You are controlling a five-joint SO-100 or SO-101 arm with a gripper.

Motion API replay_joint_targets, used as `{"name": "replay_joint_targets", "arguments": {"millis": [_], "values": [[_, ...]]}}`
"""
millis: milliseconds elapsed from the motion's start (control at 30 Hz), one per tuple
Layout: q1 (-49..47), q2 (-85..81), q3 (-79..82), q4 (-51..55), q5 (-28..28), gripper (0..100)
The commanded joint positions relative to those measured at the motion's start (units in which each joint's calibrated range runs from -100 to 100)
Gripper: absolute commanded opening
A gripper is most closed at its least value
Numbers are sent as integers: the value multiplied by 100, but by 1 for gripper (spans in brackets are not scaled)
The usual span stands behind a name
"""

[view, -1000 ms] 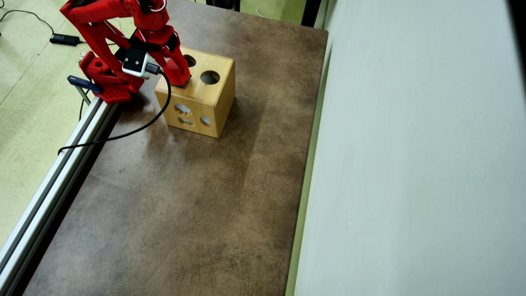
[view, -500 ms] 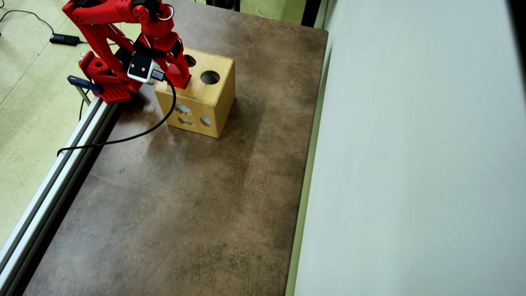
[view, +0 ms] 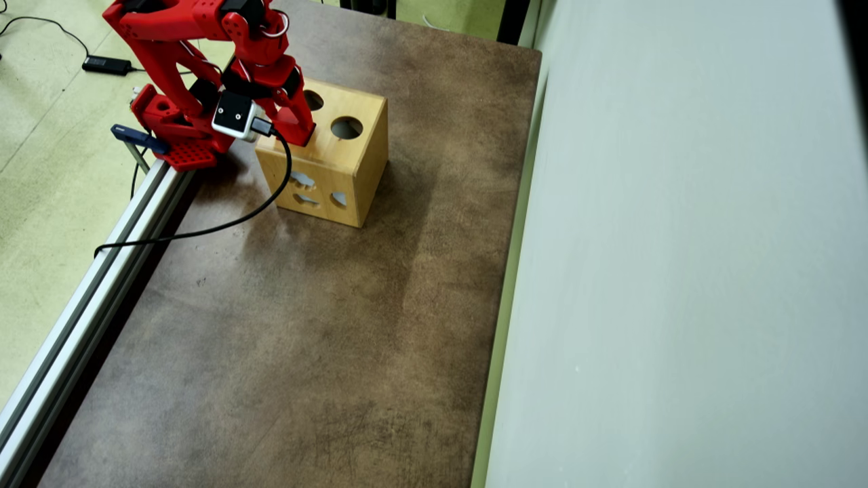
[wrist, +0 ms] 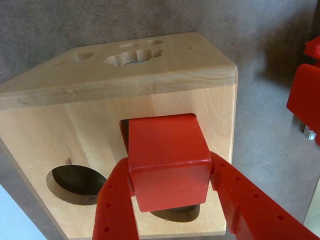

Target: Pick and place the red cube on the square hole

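So in the wrist view the gripper (wrist: 170, 200) has both red fingers (wrist: 117, 205) clamped on the sides of the red cube (wrist: 167, 157), one at about 8 o'clock of the cube and the other at 4 o'clock, spread only as wide as the cube itself. The cube sits tilted over the square hole (wrist: 124, 131) in the wooden box (wrist: 65, 125); only a dark sliver of that hole peeks out at the cube's 10 o'clock corner, so I can't tell how far in it is. A round hole (wrist: 75, 182) is at the cube's 8 o'clock, and a wavy-edged cut-out (wrist: 134, 56) shows on the next face up at 12 o'clock. In the overhead view the red arm (view: 196, 41) reaches down from 11 o'clock of the brown table (view: 305, 325), the gripper (view: 298, 135) planted on the box top (view: 352, 156), cube hidden under it. A black cable (view: 203, 227) trails off toward 8 o'clock. No readable writing or labels anywhere.
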Motion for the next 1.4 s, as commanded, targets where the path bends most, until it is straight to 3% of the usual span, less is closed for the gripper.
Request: {"name": "replay_joint_targets", "arguments": {"millis": [0,1367], "values": [[4,-27,-30,49,39,1],[49,-112,-75,49,-5,1]]}}
